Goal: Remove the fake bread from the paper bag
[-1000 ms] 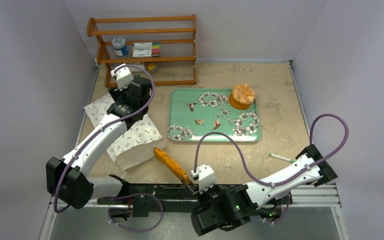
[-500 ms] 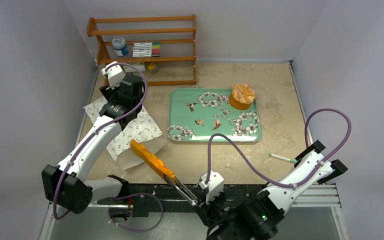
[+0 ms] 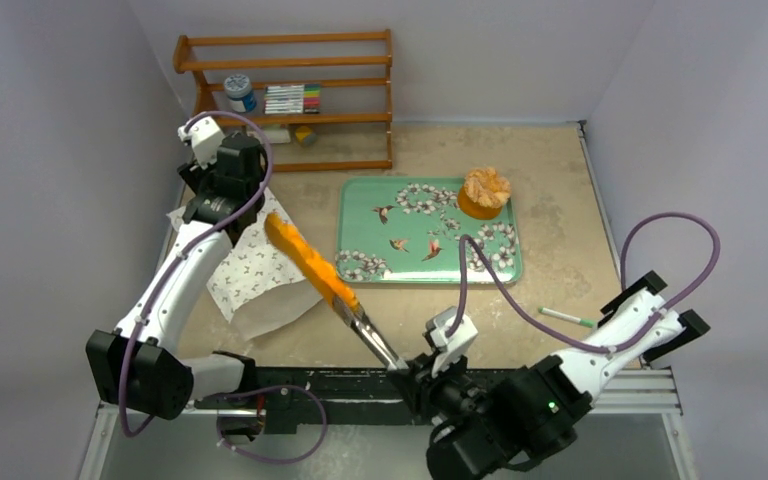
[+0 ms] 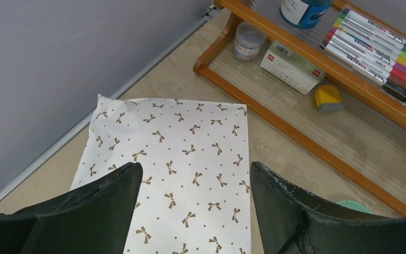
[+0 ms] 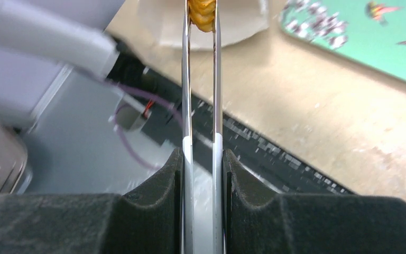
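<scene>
The white paper bag [image 3: 250, 272] with small brown bows lies flat at the left, its mouth toward the near edge. My right gripper [image 3: 418, 372] is shut on metal tongs [image 3: 370, 335]. The tongs pinch a thin orange baguette [image 3: 310, 262] and hold it in the air, slanting over the bag's right side. The right wrist view shows the tongs [image 5: 202, 79] between my fingers and the baguette's end [image 5: 202, 13]. My left gripper [image 3: 222, 195] is open and empty above the bag's far end [image 4: 180, 159]. A pale ruffled pastry [image 3: 485, 188] sits on the green floral tray [image 3: 410, 215].
A wooden shelf [image 3: 290, 90] with a jar, markers and small boxes stands at the back left, close to my left gripper. A white pen [image 3: 563, 316] lies on the table right of the tray. Grey walls close in on both sides.
My right gripper has raised the tongs and swung the baguette up and back from the bag's mouth into the air. My left arm has moved toward the back left, off the bag's middle.
</scene>
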You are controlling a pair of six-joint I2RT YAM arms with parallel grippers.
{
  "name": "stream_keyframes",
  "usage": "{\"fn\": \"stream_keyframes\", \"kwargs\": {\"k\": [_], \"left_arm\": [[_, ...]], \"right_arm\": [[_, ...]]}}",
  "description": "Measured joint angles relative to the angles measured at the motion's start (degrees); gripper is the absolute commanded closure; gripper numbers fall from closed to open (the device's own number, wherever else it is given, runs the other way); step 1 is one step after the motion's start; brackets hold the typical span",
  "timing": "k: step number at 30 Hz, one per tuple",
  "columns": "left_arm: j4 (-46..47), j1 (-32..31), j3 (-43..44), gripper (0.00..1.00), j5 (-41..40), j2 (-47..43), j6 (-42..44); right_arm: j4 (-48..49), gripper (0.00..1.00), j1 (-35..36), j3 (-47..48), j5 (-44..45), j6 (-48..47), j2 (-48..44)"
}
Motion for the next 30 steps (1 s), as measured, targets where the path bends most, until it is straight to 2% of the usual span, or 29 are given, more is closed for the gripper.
{"fn": "stream_keyframes", "kwargs": {"k": [6, 9, 11, 14, 18, 22, 30], "left_arm": [[-0.09, 1.03, 0.15, 0.25, 1.46, -0.57, 0.0], [-0.02, 1.03, 0.04, 0.25, 2.08, -1.38, -0.02], [-0.04, 1.03, -0.35, 0.25, 2.43, -2.12, -0.09], [-0.02, 1.03, -1.33, 0.25, 2.75, -3.1, -0.33], [-0.11, 1.03, -2.27, 0.25, 3.41, -4.11, -0.5], [-0.02, 1.03, -3.1, 0.25, 3.87, -5.46, -0.52], [0.0, 1.03, -6.03, 0.25, 4.5, -8.81, -0.5]], "right_arm": [[0.17, 1.0, -14.25, 0.0, 2.14, -2.32, 2.38], [1.75, 1.0, -22.05, -0.26, 2.21, -6.34, 3.28], [4.76, 1.0, -26.99, -0.87, 2.19, -11.06, 3.61], [14.47, 1.0, -35.28, -3.69, 1.16, -22.45, 4.13], [22.75, 1.0, -43.3, -7.02, -2.32, -32.04, 6.95], [25.09, 1.0, -47.34, -6.93, -4.85, -35.6, 13.46], [24.81, 1.0, -49.94, -4.66, -10.32, -35.54, 27.76]]}}
